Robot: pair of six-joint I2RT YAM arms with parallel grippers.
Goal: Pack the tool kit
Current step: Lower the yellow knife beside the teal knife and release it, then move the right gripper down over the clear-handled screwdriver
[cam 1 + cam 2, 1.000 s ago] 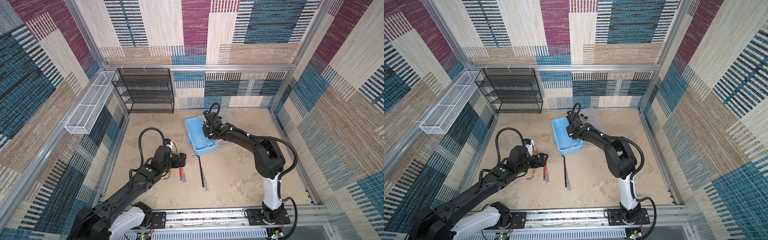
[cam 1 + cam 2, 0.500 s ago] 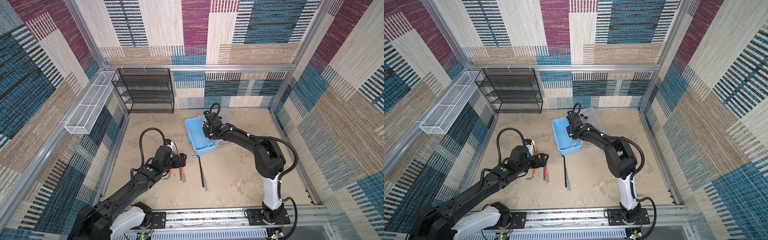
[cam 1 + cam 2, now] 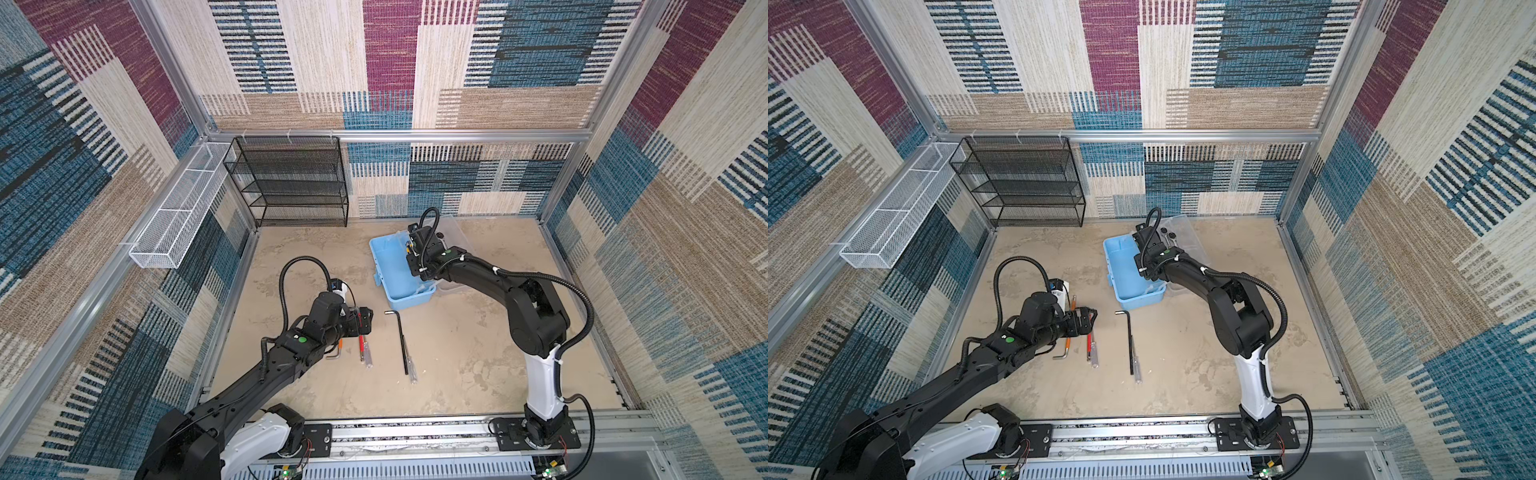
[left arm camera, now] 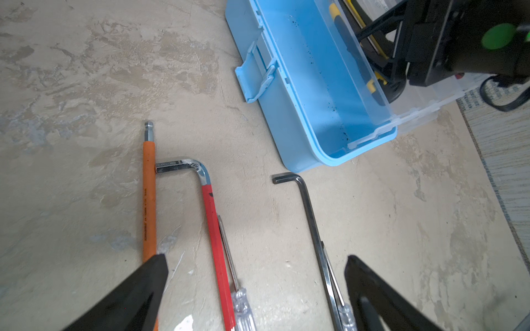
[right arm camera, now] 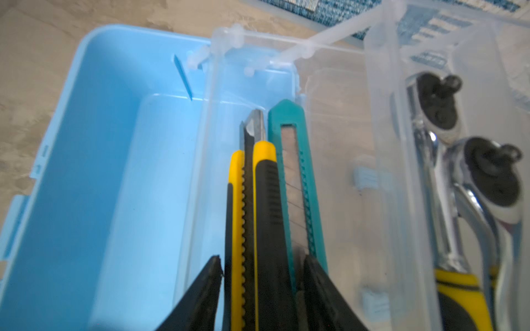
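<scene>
- On the far middle of the surface stands the tool kit's light-blue case [image 3: 390,270] [image 3: 1123,266], with its transparent lid [image 3: 453,228] [image 3: 1187,232] swung open to the right.
- My right hand [image 5: 263,260] reaches down into the right side of the case. Its jaws are partly apart on either side of a yellow-and-black utility knife [image 5: 263,200]. One finger [image 5: 206,286] sits just beside the knife, but I cannot tell whether the jaws grip it or stand clear.
- A teal utility knife [image 5: 298,177] lies touching the yellow-and-black one, on clear plastic inside the case.
- Two ratchets [image 5: 438,109] [image 5: 493,172] lie side by side further right, beyond a clear wall.
- The left part of the case is bare blue plastic.
- My left hand [image 3: 365,322] [image 4: 255,258] hovers near the case, over the loose tools, with its jaws wide and nothing between them.
- Below it, from left to right, lie an orange hex key [image 4: 149,195] and a red hex key [image 4: 213,229], whose short leg touches the orange one.
- A clear-handled screwdriver [image 4: 241,303] lies against the red key.
- A black hex key [image 4: 309,212] [image 3: 401,336] lies apart to the right, with a second clear-handled screwdriver [image 4: 345,315] alongside it.
- All five of these tools rest on the surface, outside the case.
</scene>
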